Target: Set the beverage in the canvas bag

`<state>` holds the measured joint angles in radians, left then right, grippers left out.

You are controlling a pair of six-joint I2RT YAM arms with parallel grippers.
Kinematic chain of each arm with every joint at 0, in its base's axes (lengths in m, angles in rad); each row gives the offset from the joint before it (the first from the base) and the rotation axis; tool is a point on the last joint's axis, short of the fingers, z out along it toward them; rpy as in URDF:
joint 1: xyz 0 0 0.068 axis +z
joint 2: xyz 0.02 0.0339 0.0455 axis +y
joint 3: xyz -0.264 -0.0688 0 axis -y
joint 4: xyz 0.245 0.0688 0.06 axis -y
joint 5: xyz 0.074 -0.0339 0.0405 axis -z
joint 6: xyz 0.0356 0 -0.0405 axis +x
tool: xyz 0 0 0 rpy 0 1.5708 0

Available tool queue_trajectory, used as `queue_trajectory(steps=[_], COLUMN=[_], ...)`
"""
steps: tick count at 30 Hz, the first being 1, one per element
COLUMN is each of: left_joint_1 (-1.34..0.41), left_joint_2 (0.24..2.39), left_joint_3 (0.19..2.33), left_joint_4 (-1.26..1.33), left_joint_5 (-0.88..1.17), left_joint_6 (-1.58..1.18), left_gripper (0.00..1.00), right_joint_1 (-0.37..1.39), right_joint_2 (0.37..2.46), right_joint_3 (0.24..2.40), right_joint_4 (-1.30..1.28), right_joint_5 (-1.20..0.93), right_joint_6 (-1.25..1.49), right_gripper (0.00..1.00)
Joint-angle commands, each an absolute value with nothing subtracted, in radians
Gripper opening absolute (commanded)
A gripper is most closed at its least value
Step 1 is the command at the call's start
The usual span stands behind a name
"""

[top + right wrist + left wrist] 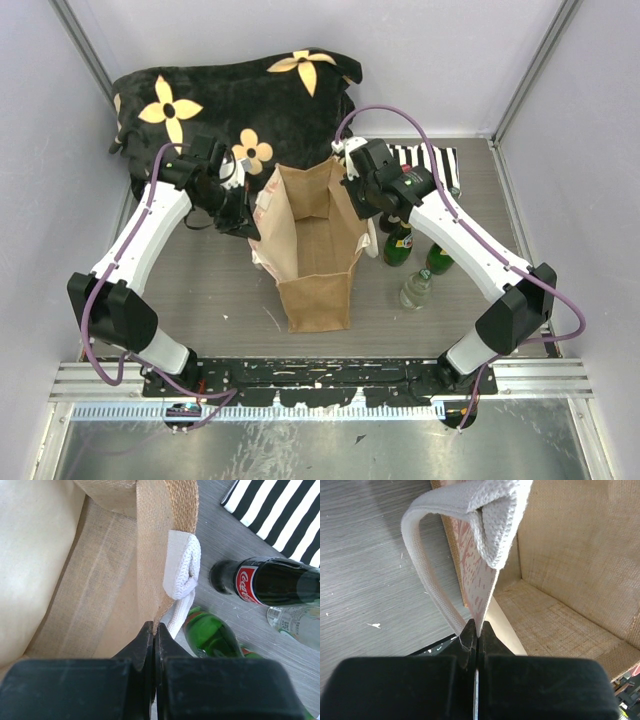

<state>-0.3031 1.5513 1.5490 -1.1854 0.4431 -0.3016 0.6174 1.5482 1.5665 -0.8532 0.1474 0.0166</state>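
Canvas bag point(315, 300) is standing upright mid-table point(200, 290) with its mouth held open, and both arms have a hold of it. The left gripper point(476, 630) is clamped tight on the top edge of the left broad side, right next to the cream strap handle point(460, 500). The right gripper point(154, 630) is pinched shut on the opposite rim, just below where the other strap is sewn on. The drinks are all outside the bag, bunched on the table just to its right, under the right arm: Coke bottle point(270, 582), green bottle point(210, 632), clear bottle point(295, 622) and a second green bottle point(440, 260). Striped cloth point(430, 158) sits behind them, and the black flowered blanket point(230, 90) is at the back left.
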Motion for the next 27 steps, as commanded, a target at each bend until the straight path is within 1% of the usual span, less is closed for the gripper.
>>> queue_trajectory(steps=[1,11,12,13,14,15,18,20,22,25,27], left_joint_1=[-0.303,-0.321,-0.322,-0.323,-0.324,-0.324,-0.325,-0.325,-0.326,-0.324,-0.324], left_joint_2=[1.537,1.518,1.52,1.523,1.526,1.534,1.559,1.574,1.577,1.562,1.548], left_joint_3=[1.565,1.526,1.525,1.526,1.528,1.533,1.569,1.596,1.617,1.632,1.64], left_joint_4=[-1.138,-1.117,-1.112,-1.108,-1.1,-1.097,-1.112,-1.122,-1.119,-1.07,-1.031], left_joint_5=[0.429,0.443,0.446,0.449,0.455,0.463,0.481,0.489,0.495,0.488,0.471], left_joint_6=[-0.303,-0.311,-0.314,-0.316,-0.319,-0.32,-0.313,-0.304,-0.292,-0.269,-0.251], left_gripper=[0.0,0.0,0.02,0.09,0.23,0.33,0.57,0.64,0.7,0.76,0.83], right_joint_1=[0.614,0.613,0.613,0.613,0.614,0.613,0.614,0.613,0.613,0.612,0.61], right_joint_2=[1.484,1.436,1.437,1.436,1.436,1.434,1.421,1.405,1.383,1.352,1.332], right_joint_3=[1.551,1.485,1.482,1.482,1.483,1.483,1.487,1.488,1.488,1.486,1.484], right_joint_4=[-0.87,-0.858,-0.85,-0.842,-0.832,-0.819,-0.777,-0.745,-0.704,-0.654,-0.622], right_joint_5=[0.121,0.13,0.132,0.133,0.135,0.135,0.138,0.14,0.149,0.186,0.206], right_joint_6=[0.049,0.076,0.079,0.084,0.087,0.093,0.101,0.101,0.1,0.091,0.079], right_gripper=[0.01,0.01,0.01,0.02,0.07,0.14,0.38,0.54,0.67,0.79,0.9])
